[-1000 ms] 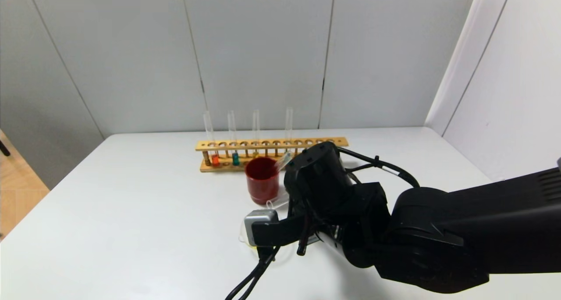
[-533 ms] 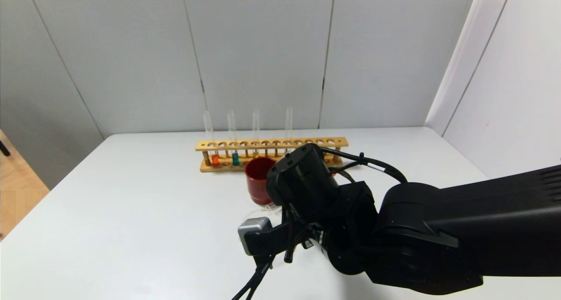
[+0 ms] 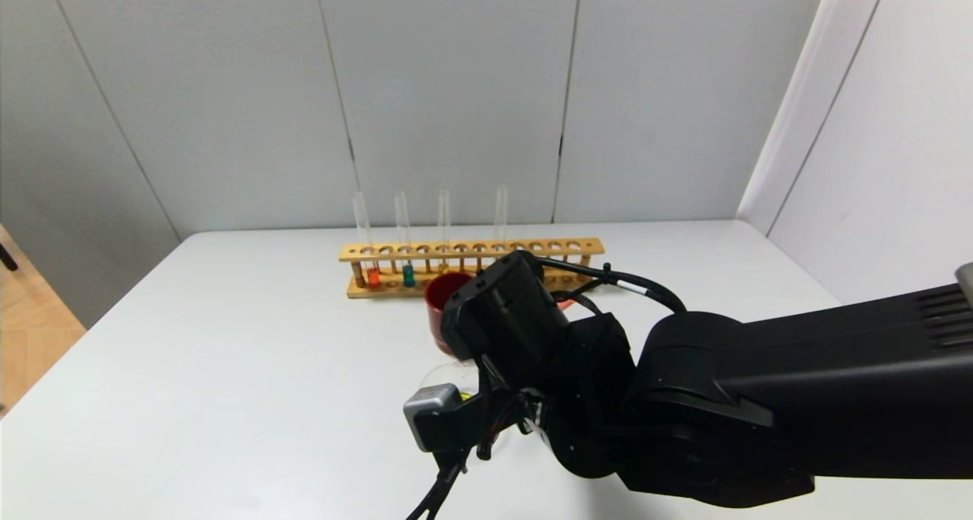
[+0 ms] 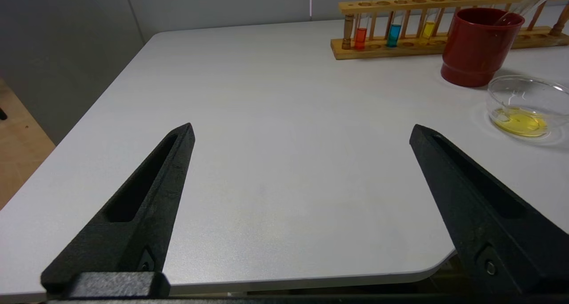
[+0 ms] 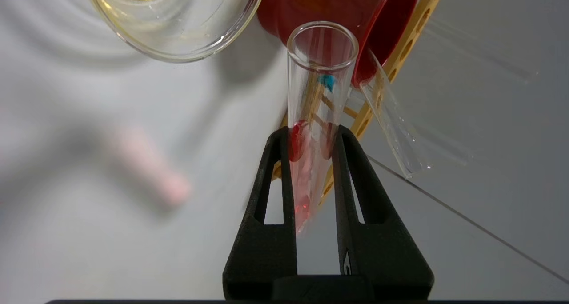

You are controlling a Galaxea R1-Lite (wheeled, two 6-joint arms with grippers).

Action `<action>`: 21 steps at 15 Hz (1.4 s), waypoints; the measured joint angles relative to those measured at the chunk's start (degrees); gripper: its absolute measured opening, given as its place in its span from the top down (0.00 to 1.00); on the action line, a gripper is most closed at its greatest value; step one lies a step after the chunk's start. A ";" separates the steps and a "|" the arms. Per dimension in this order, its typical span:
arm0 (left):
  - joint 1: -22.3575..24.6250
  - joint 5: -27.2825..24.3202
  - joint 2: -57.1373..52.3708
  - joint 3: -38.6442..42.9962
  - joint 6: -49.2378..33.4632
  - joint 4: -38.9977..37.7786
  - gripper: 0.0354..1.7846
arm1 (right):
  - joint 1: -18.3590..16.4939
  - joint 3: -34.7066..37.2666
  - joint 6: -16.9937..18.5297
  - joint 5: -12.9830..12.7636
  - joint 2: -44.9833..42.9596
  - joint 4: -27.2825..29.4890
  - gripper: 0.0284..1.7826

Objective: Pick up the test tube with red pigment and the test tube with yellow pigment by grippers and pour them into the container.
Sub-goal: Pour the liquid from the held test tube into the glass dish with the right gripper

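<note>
— Right gripper [image 5: 313,137] first: we have its two black fingers [image 5: 280,179] clamped on the test tube with red pigment [image 5: 318,95], gripping the glass low down, where the red liquid sits between the pads.

— Agreed. We see the tube's open mouth reaching toward the dark red cup [image 5: 338,10], with the container [image 5: 178,33] close beside it; the mouth is not over the glass rim.

— And the container?

— We see it on the white table [image 4: 266,139], just in front of the cup, with a thin pool of yellow liquid in its bottom. An empty tube [image 5: 391,122] leans out of the cup.

— What about our left gripper [image 4: 302,130]?

— Spread wide, holding nothing, low over the near table edge, well apart from the wooden rack [image 3: 471,250] by the far wall.
</note>
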 joint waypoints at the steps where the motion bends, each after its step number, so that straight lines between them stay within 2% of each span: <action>1: 0.02 0.00 0.00 0.00 0.00 0.00 0.04 | 0.05 -0.50 -0.35 -0.73 0.11 0.84 0.86; 4: 0.00 0.00 0.00 0.00 0.00 -0.02 0.04 | 0.11 -2.47 -1.56 -1.46 0.56 2.96 0.86; 8: 0.00 0.00 0.00 0.00 0.00 0.00 0.04 | 0.39 -4.39 -5.45 -1.80 1.38 2.99 0.86; 12: 0.00 0.00 0.00 0.00 0.00 -0.02 0.04 | 0.94 -4.57 -5.89 -2.07 2.21 3.21 0.86; 14: 0.02 0.00 0.00 0.00 -0.02 -0.02 0.04 | 1.10 -4.60 -7.22 -3.32 2.54 3.18 0.86; 21: 0.00 0.00 0.00 0.00 0.00 0.00 0.04 | 0.57 -4.30 -7.74 -3.75 2.65 5.08 0.86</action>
